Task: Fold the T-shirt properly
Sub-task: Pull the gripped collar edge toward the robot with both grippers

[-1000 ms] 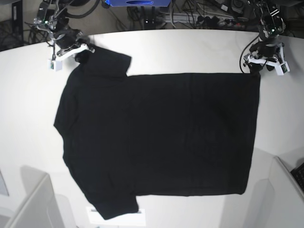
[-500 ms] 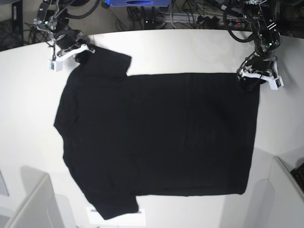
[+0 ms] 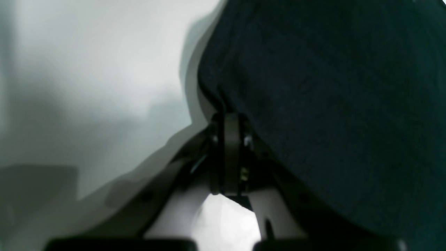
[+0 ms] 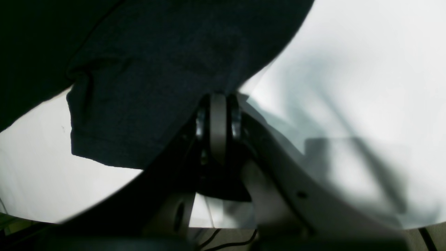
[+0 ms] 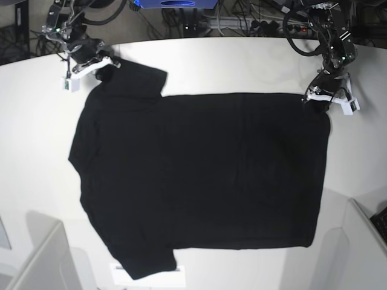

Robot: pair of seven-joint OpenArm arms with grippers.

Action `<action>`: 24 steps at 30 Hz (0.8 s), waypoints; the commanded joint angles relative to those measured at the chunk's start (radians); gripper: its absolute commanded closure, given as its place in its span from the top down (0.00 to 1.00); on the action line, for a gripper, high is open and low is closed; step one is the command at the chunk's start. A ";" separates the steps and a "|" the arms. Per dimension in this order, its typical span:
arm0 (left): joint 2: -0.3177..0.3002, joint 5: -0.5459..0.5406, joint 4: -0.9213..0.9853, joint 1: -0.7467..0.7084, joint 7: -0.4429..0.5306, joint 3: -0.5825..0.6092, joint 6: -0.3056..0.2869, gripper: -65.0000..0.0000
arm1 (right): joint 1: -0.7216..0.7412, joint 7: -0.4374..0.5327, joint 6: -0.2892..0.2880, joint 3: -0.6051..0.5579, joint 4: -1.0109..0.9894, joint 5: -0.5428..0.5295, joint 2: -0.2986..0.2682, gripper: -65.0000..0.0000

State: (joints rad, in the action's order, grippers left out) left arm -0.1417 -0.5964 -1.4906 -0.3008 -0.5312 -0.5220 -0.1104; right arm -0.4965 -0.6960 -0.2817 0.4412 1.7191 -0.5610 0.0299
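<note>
Cloth this limp sags between holds, so lift evenly: your left gripper and right gripper are pinched onto the T-shirt, lying flat mid-tabletop, at its two far-edge corners.

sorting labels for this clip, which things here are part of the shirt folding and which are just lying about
Part of the job:
T-shirt, spread flat
left gripper, shut on T-shirt's hem corner
right gripper, shut on T-shirt's sleeve

Lying about:
white table
cables behind the table
</note>
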 commanded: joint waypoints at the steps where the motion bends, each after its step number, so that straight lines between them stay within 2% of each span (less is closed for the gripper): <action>1: -0.003 0.022 -0.003 -0.028 -0.057 0.003 0.010 0.00 | -0.012 -0.032 0.012 0.006 0.002 0.039 -0.006 0.00; 24: -0.003 0.022 -0.295 -0.324 -0.051 -0.010 0.010 0.00 | -0.199 -0.024 0.012 0.014 0.181 0.035 -0.006 0.00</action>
State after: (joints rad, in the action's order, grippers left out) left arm -0.1360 -0.5694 -1.7679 -0.6193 -0.5957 -0.5266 -0.1024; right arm -0.6830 -0.7330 -0.2699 0.4458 1.8797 -0.5175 0.0307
